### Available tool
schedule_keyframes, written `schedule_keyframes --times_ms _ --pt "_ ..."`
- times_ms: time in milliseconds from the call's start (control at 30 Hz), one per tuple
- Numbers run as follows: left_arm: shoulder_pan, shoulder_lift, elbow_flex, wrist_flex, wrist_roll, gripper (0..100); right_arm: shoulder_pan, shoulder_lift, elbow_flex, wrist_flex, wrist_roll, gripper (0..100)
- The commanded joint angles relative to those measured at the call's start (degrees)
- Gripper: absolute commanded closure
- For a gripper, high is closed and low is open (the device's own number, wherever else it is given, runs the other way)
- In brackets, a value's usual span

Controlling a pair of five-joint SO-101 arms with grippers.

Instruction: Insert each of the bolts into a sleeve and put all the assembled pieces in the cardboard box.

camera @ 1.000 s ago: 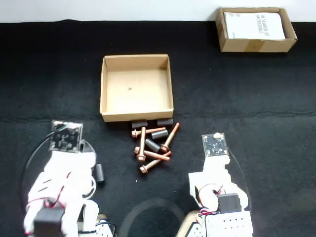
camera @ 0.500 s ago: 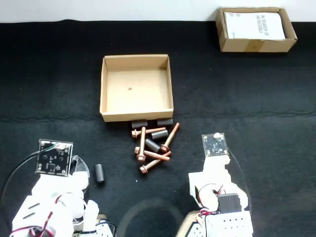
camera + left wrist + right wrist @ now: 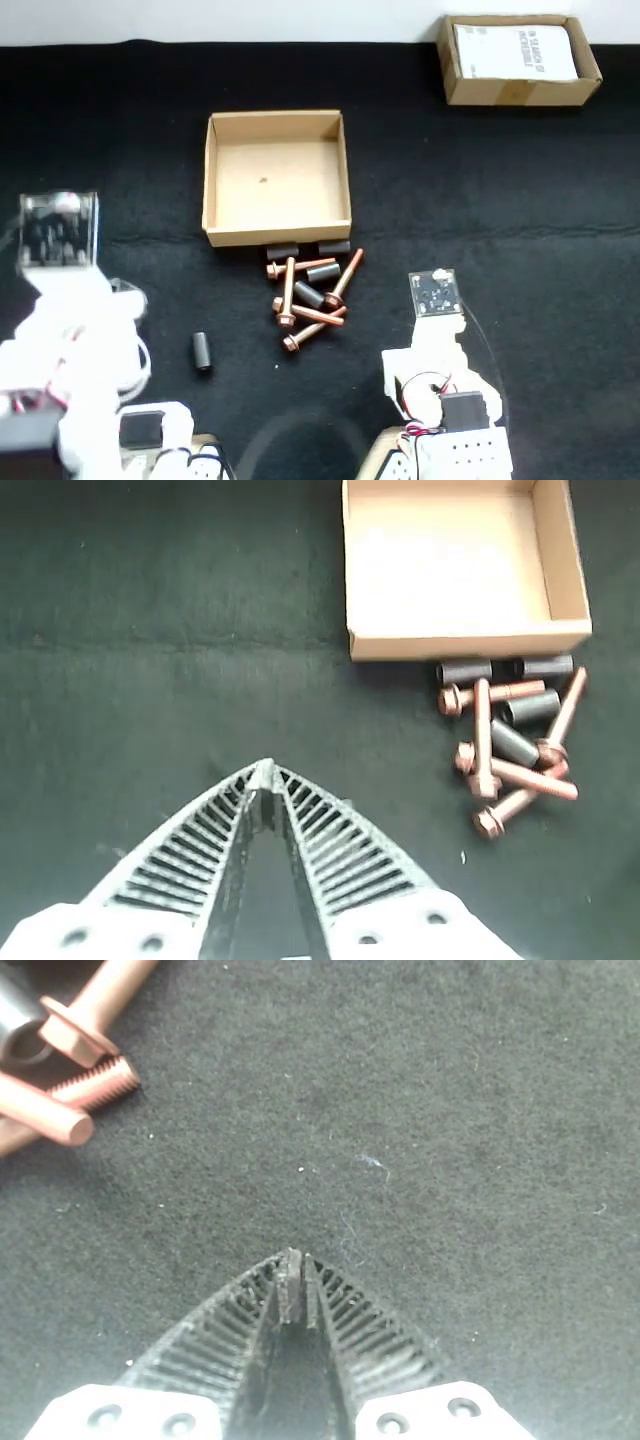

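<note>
Several copper bolts (image 3: 303, 297) lie in a loose pile on the black mat, just in front of the open cardboard box (image 3: 277, 236). Dark sleeves (image 3: 322, 272) lie among them, and two more rest against the box's front wall. One sleeve (image 3: 202, 351) lies alone to the left of the pile. My left arm (image 3: 58, 232) is raised at the far left. Its gripper (image 3: 265, 776) is shut and holds nothing, high over bare mat, with the box (image 3: 465, 640) and bolts (image 3: 510, 752) off to one side. My right gripper (image 3: 292, 1263) is shut, holds nothing, and sits low over the mat near two bolt ends (image 3: 70, 1080).
A second cardboard box (image 3: 520, 92) with a printed sheet inside stands at the back right corner. A white wall edge runs along the back of the mat. The first box has nothing in it.
My left arm has lifted and swung away to the far left, leaving the lone sleeve lying in the open. The right arm, bolts and boxes have not moved.
</note>
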Motion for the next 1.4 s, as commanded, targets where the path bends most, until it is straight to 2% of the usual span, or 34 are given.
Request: schedule_keyframes --times_ms 0,167,500,700,767,1000,1167,1267,1367 --pt "-1.4 11.2 -11.8 3.3 0.4 99 0.7 -0.3 5.1 0.2 -0.3 99.1" --pt "-5.0 15.6 -13.1 3.3 0.4 99 0.7 -0.3 5.1 0.2 -0.3 99.1" --pt "-14.3 16.6 -7.1 3.3 0.5 99 0.2 -0.3 5.1 -0.1 -0.2 99.1" --pt "-16.0 16.6 0.3 3.3 0.5 99 -11.6 -0.4 4.2 0.1 -0.3 99.1" --pt "-16.0 16.8 2.4 3.3 0.5 99 -13.2 -0.4 -1.7 0.1 -0.4 99.1" --pt "-21.2 16.9 5.4 3.2 0.5 99 -13.8 5.1 -36.1 0.4 -0.5 99.1" --pt "-23.3 16.7 9.9 3.2 0.4 99 -14.2 27.8 -56.1 11.6 -2.0 99.0" --pt "-23.3 16.7 11.6 3.2 0.4 99 -18.8 43.5 -69.5 20.6 -5.6 98.9" --pt "-23.3 16.7 11.9 3.2 0.4 99 -26.2 58.2 -81.4 30.5 -0.5 98.8"
